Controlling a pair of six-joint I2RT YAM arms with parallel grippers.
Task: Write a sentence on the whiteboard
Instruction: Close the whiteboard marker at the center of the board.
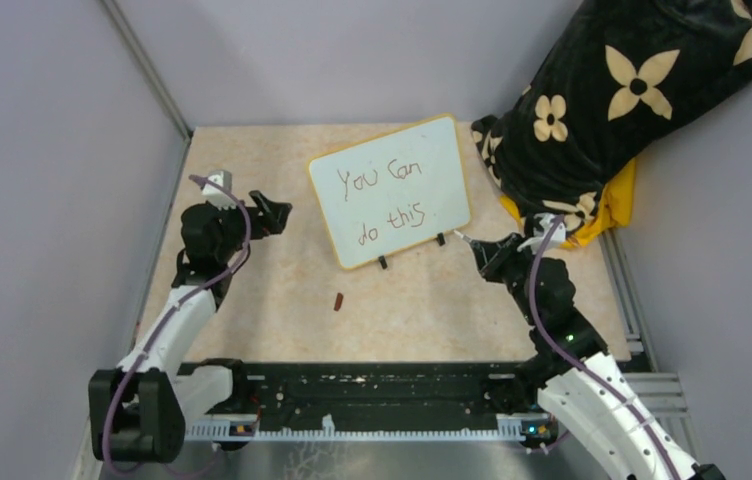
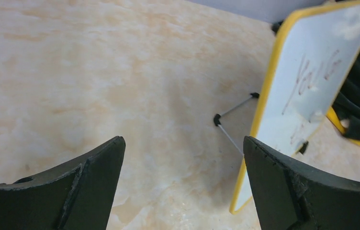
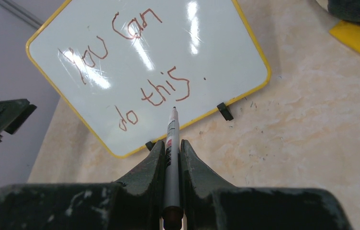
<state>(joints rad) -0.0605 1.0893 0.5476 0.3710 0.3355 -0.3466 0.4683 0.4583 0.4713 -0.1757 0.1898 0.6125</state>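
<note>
The whiteboard (image 1: 392, 190) stands tilted on two black feet in the middle of the table, yellow-framed, also seen in the left wrist view (image 2: 312, 81) and the right wrist view (image 3: 144, 72). The sentence (image 1: 384, 200) reads "You Can do this" in reddish-brown on two lines (image 3: 140, 62). My right gripper (image 3: 171, 143) is shut on a grey marker (image 3: 171, 148), tip pointing at the board's lower edge, a little off the surface (image 1: 464, 238). My left gripper (image 2: 183, 158) is open and empty, left of the board (image 1: 270, 212).
A small reddish-brown marker cap (image 1: 338, 301) lies on the table in front of the board. A black flower-patterned cloth bundle (image 1: 612, 100) over something yellow (image 1: 620, 200) fills the back right corner. Grey walls bound the table.
</note>
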